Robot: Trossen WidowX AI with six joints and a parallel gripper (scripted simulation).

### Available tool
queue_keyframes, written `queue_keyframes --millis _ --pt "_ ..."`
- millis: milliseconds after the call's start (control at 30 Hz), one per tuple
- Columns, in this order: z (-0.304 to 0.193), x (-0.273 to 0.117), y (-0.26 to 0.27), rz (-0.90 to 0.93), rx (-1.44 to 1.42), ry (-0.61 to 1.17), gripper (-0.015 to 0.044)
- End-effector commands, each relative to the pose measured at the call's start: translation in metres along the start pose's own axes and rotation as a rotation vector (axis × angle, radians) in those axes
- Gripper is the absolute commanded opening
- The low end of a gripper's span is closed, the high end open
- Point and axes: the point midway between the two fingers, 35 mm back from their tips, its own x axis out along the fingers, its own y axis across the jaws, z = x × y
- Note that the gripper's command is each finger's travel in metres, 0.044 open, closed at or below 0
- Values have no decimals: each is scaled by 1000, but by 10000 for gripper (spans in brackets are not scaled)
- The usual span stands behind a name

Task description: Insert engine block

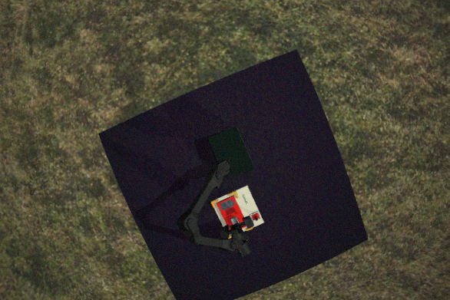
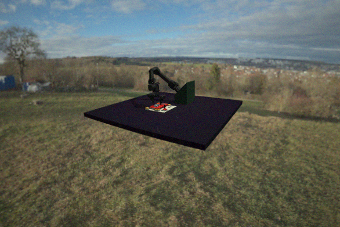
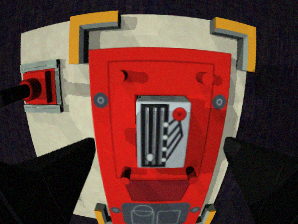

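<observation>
The red car body [image 1: 236, 209] [image 3: 175, 60] lies on a cream board [image 1: 251, 206] [image 3: 45, 45] between orange corner brackets. The engine block [image 3: 162, 132], pale grey with a striped face and a red dot, sits upright within the car body's middle, roughly square to it. How deep it sits, the opening's edges and the rib cannot be made out. My gripper [image 1: 236, 227] [image 2: 156, 101] [image 3: 161, 145] is wide open and empty above the car body. Its fingers stand apart from the block, one on each side, near the car body's long edges in the wrist view.
A small red piece with a black knob [image 1: 255, 216] [image 3: 34, 90] sits in a grey frame on the board, beside the car body. A dark green block [image 1: 230, 146] [image 2: 188, 93] with a sloping side stands at the arm's base. Orange brackets [image 3: 94, 20] [image 3: 235, 30] rise at the board's corners.
</observation>
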Motion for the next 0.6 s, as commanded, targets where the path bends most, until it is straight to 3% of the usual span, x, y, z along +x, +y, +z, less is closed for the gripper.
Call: queue_keyframes --millis 0,33,567 --pt "2 -8 0 -6 5 -9 440" --pt "2 -8 0 -6 5 -9 440" --pt "2 -8 0 -6 5 -9 20"
